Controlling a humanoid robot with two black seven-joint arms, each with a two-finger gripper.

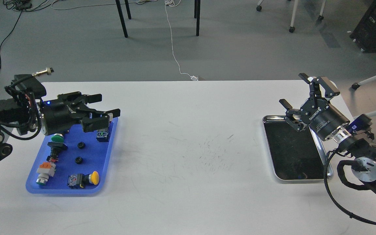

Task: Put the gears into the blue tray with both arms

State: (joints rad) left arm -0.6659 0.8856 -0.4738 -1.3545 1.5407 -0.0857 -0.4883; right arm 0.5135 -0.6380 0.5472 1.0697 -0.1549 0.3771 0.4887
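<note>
The blue tray [106, 153] lies at the table's left. Two small black gears rest in it, one [81, 145] near the middle and another [78, 160] just below. My left gripper [104, 106] hovers above the tray's far edge, fingers spread open and empty, partly hiding the switches there. My right gripper [293, 90] hangs open and empty above the far end of the silver tray [327, 169], whose black lining looks bare.
Push-button switches share the blue tray: a green-capped one [56, 138], a yellow-capped one [93, 178], an orange-and-white one [43, 169] and a blue-bodied one [102, 134]. Chair and table legs stand on the floor beyond the table.
</note>
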